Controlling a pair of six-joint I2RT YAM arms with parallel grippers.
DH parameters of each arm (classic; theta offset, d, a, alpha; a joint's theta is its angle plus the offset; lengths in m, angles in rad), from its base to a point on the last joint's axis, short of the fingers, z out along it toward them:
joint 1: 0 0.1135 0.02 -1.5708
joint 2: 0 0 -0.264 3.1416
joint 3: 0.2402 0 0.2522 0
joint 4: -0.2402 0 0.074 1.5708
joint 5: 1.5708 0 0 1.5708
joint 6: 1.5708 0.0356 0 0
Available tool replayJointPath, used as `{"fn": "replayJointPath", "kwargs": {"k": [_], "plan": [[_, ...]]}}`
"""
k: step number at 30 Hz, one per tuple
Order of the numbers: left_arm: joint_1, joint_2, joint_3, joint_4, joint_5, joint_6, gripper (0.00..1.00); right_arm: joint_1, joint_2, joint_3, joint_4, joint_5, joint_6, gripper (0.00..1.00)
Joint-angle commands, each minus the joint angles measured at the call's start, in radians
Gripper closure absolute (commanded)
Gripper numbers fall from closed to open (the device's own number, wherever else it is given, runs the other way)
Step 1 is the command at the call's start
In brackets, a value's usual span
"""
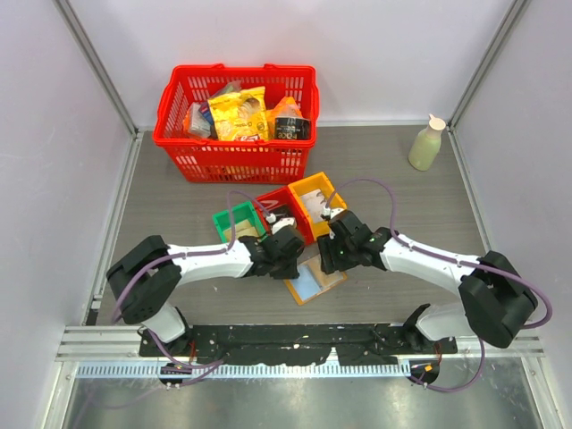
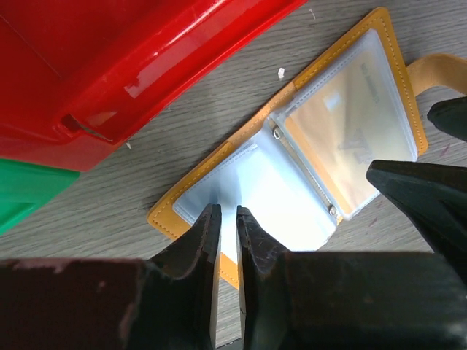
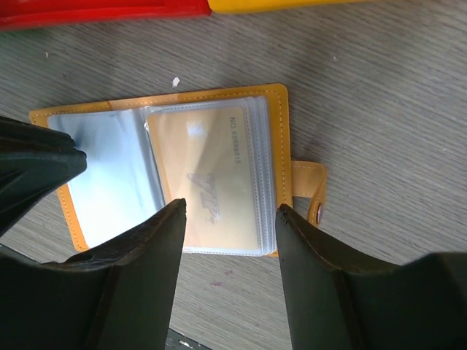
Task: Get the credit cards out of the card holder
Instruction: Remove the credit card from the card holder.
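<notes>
From above, the card holder point(image 1: 315, 281) lies open and flat on the grey tabletop point(image 1: 179, 197), just in front of a row of three small bins: the green bin point(image 1: 234, 223), the red bin point(image 1: 279, 211) and the yellow-orange bin point(image 1: 315, 195). My left hand point(image 1: 290, 255) reaches in over its left side and my right hand point(image 1: 335, 255) over its right side, the two close to each other. A red basket point(image 1: 237, 125) of packets stands at the back and a pale bottle point(image 1: 427, 143) in the far right corner.

From my left wrist, the card holder point(image 2: 292, 168) shows its tan stitched border and clear sleeves. My left hand point(image 2: 228, 215) has its fingers almost together, only a thin slit between them, right at the near edge of the bluish sleeve; I cannot tell whether they are clamped on that sleeve. A pale cream card point(image 2: 350, 124) sits in the far sleeve. The red bin point(image 2: 109, 65) fills the upper left, with a sliver of the green bin point(image 2: 22, 197) beneath it.

From my right wrist, my right hand point(image 3: 230, 211) has its fingers well apart, straddling the near edge of the sleeve that holds the cream card point(image 3: 208, 175). The card is inside the card holder point(image 3: 277, 131). The closing tab point(image 3: 310, 189) sticks out on the right.
</notes>
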Motion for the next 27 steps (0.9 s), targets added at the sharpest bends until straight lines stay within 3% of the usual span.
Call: {"fn": "replayJointPath", "kwargs": {"k": [1,9,19,21,27], "plan": [[0.0,0.01,0.042,-0.045,-0.048,0.037,0.84,0.007,0.013,-0.012,0.049,-0.026,0.013,0.47],[0.019,0.018,0.052,-0.091,-0.108,0.061,0.86,0.009,0.009,-0.055,0.074,-0.063,0.054,0.67],[0.017,-0.108,0.013,0.127,-0.032,-0.095,0.5,0.003,0.003,-0.139,0.089,-0.004,0.139,0.88],[0.017,-0.099,0.006,0.146,-0.024,-0.11,0.52,0.004,-0.003,-0.144,0.1,-0.026,0.14,0.88],[0.017,-0.034,0.025,0.069,-0.016,-0.092,0.75,0.004,-0.072,-0.116,0.121,-0.089,0.128,0.87]]}}
